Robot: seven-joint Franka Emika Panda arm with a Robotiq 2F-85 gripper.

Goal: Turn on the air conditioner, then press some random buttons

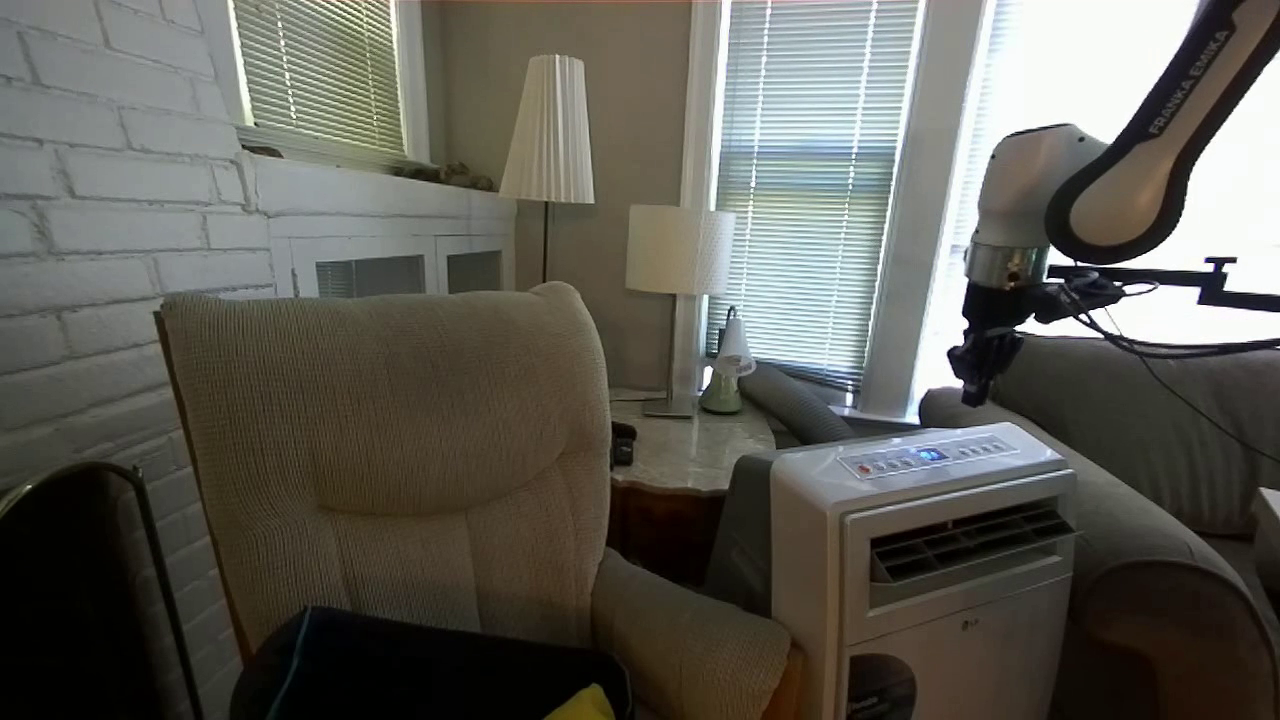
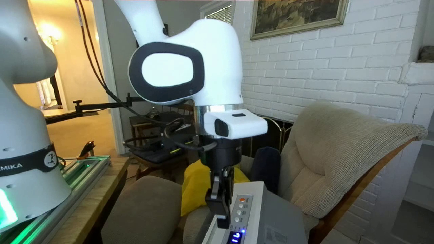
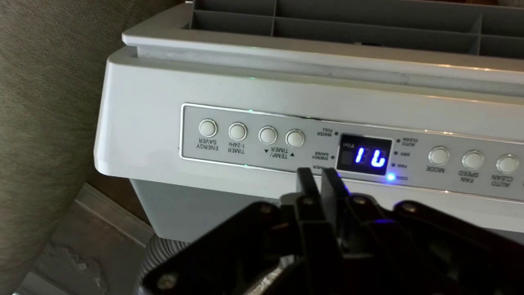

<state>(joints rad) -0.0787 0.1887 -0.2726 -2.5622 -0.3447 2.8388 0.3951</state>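
The white boxy portable air conditioner (image 1: 920,590) stands beyond the edge of the brown wooden desk (image 2: 101,186); the black tool (image 3: 317,170), nearly closed, empty, should centre above one round white button (image 3: 295,138), then press straight down.

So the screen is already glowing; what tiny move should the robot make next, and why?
I'd probably ease the gripper toward the nearest TEMP/TIMER button. The air conditioner looks switched on, its display and COOL light lit, so random presses seem next; yet in the wrist view the fingertips appear beside the display, not over any button.
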